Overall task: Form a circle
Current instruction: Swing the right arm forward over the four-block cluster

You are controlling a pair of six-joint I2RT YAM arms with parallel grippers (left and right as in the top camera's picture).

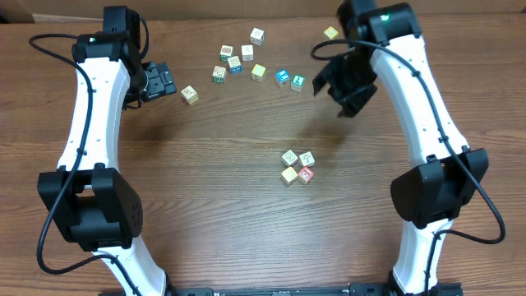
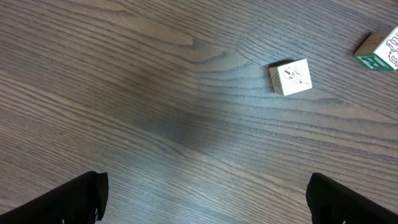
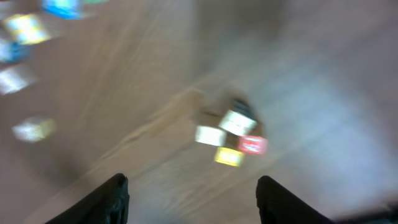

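Circle [image 1: 297, 166] sharp overhead, mere blur from right wrist

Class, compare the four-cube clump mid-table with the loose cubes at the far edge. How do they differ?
The clump is packed tight, cubes touching; the loose cubes lie scattered with gaps. The clump has four; the loose cubes number more. The clump is pale with one red face; the loose cubes include blue and teal faces. Both are small printed cubes on the wooden table.
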